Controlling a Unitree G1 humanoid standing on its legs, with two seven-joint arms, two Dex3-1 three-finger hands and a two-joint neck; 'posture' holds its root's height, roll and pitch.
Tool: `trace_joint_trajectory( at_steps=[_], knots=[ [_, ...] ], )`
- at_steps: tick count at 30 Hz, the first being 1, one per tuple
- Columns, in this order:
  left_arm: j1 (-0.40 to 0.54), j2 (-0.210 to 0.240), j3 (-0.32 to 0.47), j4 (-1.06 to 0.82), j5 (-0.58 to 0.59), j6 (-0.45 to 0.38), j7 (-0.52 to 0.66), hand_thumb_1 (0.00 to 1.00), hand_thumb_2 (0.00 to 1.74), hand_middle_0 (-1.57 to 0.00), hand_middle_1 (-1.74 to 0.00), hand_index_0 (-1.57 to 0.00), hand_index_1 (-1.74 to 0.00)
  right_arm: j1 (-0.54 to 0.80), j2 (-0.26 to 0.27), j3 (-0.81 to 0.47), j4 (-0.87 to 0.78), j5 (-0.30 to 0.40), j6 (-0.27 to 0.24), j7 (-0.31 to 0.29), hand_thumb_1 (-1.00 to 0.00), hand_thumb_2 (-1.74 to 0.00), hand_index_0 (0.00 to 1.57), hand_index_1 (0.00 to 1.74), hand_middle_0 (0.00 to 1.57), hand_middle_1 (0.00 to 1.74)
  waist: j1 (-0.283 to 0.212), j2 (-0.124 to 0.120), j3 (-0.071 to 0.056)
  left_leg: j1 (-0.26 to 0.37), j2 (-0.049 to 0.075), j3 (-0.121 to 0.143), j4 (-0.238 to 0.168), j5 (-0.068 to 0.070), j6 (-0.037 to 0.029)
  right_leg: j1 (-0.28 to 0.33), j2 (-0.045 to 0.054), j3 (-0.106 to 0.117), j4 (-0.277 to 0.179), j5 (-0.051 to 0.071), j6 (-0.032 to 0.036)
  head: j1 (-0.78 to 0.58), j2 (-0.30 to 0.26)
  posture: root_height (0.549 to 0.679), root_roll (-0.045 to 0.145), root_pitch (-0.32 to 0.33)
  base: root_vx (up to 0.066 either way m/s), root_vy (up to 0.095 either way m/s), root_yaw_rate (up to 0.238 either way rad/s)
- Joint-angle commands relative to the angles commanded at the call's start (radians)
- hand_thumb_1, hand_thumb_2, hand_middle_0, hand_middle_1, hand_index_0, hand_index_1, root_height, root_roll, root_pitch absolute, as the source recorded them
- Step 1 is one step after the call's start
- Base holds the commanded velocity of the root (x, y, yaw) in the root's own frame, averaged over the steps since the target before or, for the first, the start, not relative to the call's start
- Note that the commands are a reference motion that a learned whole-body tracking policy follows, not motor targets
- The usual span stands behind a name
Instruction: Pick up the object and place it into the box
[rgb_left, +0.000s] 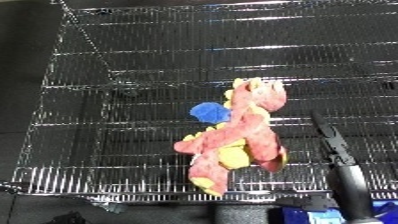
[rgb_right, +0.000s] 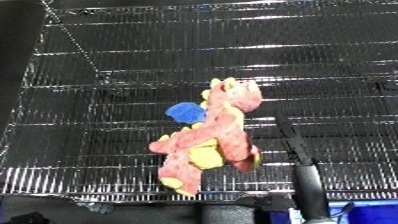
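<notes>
A single plush dragon toy (rgb_left: 235, 137) lies on a wire mesh shelf (rgb_left: 133, 75), seen from above by the robot's head camera. The toy is pink-red with yellow patches on its belly, feet and head, and carries one blue wing (rgb_left: 210, 112) that sticks out to its left side. Its head points toward the far side of the shelf and its tail end lies close to the near edge, the body slightly slanted.

One robot hand is in view: the right hand (rgb_left: 327, 136), black and slender, rises from the lower right corner of the picture on a black forearm (rgb_left: 354, 187). Its fingers (rgb_right: 290, 131) reach straight out over the mesh just beside the toy's right flank, near but not visibly touching it; they look extended rather than clenched, and they grasp nothing. The left hand does not show in either eye view.

The shelf is made of shiny metal wire in a fine grid, with one heavier band of close upright bars (rgb_left: 107, 187) along its near edge. Bright streaks of light run across the mesh. At the bottom right, below the shelf edge, one blue bin (rgb_right: 364, 212) shows only as a corner, partly behind the forearm. The toy is well outside that bin, resting wholly on the shelf.
</notes>
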Motion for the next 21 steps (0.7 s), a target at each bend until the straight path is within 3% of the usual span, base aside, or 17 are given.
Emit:
trace_joint_trajectory(
  at_steps=[12, 15, 19, 21],
  knots=[
    [-0.004, 0.029, -0.026, 0.007, -0.013, -0.01, -0.011, 1.0, 1.74, -1.57, -1.74, -1.57, -1.74, -0.204, -0.161, 0.128, -0.006, -0.07, 0.025, 0.026, 0.0, 0.0, 0.0, 0.0, 0.0, 0.0, 0.03, 0.003, 0.0, -0.006, -0.003, -0.008, -0.001, 0.003, -0.0051, -0.005, -0.0062, -0.006, 0.002, 0.007, -0.0001, 0.02, -0.024, 0.638, 0.056, -0.003, 0.018, 0.007, 0.032],
    [-0.006, 0.04, -0.033, 0.011, -0.017, -0.017, -0.013, 1.0, 1.74, -1.57, -1.74, -1.57, -1.74, -0.285, -0.202, 0.19, 0.037, -0.081, 0.034, 0.035, 0.0, 0.0, 0.0, 0.0, 0.0, 0.0, 0.04, 0.005, 0.0, -0.01, -0.003, -0.01, 0.001, 0.003, -0.0063, -0.009, -0.007, -0.008, 0.005, 0.008, -0.0001, 0.024, -0.062, 0.638, 0.055, 0.001, 0.015, 0.012, 0.027],
    [-0.02, 0.055, -0.06, 0.029, -0.019, -0.031, -0.012, 1.0, 1.74, -1.57, -1.74, -1.57, -1.74, -0.433, -0.252, 0.319, 0.168, -0.129, 0.066, 0.046, 0.0, 0.0, 0.0, 0.0, 0.0, 0.0, 0.064, 0.009, 0.0, -0.021, -0.005, -0.015, 0.013, 0.002, -0.0084, -0.016, -0.0084, -0.012, 0.014, 0.009, -0.0014, 0.037, -0.175, 0.638, 0.053, 0.005, 0.009, 0.007, 0.039],
    [-0.024, 0.056, -0.066, 0.033, -0.018, -0.033, -0.011, 1.0, 1.74, -1.57, -1.74, -1.57, -1.74, -0.456, -0.256, 0.341, 0.191, -0.138, 0.074, 0.049, 0.0, 0.0, 0.0, 0.0, 0.0, 0.0, 0.068, 0.01, 0.0, -0.023, -0.006, -0.016, 0.016, 0.001, -0.0088, -0.017, -0.0085, -0.013, 0.015, 0.009, -0.0019, 0.038, -0.179, 0.637, 0.052, 0.005, 0.012, 0.004, 0.045]
  ],
)
